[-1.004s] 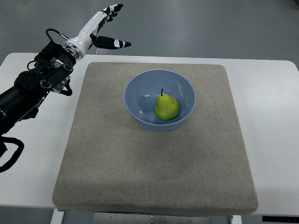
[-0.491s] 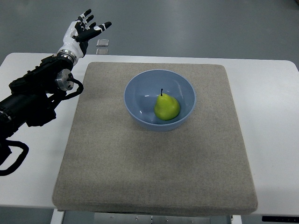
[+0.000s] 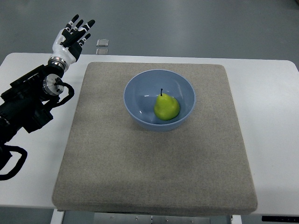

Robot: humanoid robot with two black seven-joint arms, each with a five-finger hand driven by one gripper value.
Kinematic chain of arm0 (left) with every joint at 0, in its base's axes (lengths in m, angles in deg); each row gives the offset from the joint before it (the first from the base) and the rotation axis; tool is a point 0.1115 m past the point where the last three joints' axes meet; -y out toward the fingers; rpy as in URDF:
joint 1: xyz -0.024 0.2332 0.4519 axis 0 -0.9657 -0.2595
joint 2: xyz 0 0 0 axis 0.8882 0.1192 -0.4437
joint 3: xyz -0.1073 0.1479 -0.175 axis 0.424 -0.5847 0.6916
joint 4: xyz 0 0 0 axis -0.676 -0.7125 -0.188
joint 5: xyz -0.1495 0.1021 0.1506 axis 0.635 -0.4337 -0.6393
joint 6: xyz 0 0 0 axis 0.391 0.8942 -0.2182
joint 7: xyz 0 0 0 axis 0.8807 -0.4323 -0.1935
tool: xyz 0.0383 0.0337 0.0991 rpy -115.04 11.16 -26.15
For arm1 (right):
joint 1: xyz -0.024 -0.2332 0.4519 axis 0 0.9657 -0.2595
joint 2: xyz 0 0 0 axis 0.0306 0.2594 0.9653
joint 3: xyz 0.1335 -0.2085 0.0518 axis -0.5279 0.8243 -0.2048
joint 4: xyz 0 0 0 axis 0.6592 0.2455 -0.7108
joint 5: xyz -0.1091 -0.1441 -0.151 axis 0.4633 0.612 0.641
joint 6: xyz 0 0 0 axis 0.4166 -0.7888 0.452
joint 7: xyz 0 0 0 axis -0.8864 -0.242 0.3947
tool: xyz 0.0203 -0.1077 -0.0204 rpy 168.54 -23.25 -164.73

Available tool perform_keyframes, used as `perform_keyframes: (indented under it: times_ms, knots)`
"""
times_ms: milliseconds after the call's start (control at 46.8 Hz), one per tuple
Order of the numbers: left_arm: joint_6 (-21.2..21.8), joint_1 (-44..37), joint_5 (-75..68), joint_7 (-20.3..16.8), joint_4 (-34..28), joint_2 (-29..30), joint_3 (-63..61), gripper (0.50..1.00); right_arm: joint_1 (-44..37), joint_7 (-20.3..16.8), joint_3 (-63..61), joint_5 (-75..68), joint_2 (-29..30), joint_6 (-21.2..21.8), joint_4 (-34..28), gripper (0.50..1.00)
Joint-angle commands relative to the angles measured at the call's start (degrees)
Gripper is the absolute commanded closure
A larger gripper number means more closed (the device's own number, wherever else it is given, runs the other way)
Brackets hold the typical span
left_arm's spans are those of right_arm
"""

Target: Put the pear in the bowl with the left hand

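A green pear (image 3: 167, 107) with a dark stem lies inside the blue bowl (image 3: 140, 88), toward its right side. The bowl stands on the upper middle of a grey mat (image 3: 154, 163). My left hand (image 3: 71, 36) is far off at the top left, past the table's back edge, its white and black fingers spread and holding nothing. Its black arm (image 3: 28, 105) runs down along the left edge over the white table. The right arm does not show.
The white table (image 3: 275, 140) shows bare on both sides of the mat. A small grey square object (image 3: 102, 43) lies on the floor beyond the table's back edge, near the left hand.
The left hand has swung further left and away from the bowl, turning its palm and spreading its fingers. Pear and bowl have not moved.
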Motion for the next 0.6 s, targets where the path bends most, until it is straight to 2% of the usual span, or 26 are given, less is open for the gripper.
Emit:
perform_keyframes:
  times_ms: [0, 577]
  knots:
    - [-0.08, -0.01, -0.02, -0.02, 0.07, 0.04, -0.02, 0.506, 0.0, 0.06, 0.0, 0.0, 0.0, 0.01, 0.0, 0.574]
    - [-0.08, 0.43, 0.06, -0.19, 0.07, 0.04, 0.42, 0.506, 0.0, -0.03, 0.0, 0.0, 0.0, 0.01, -0.09, 0.574]
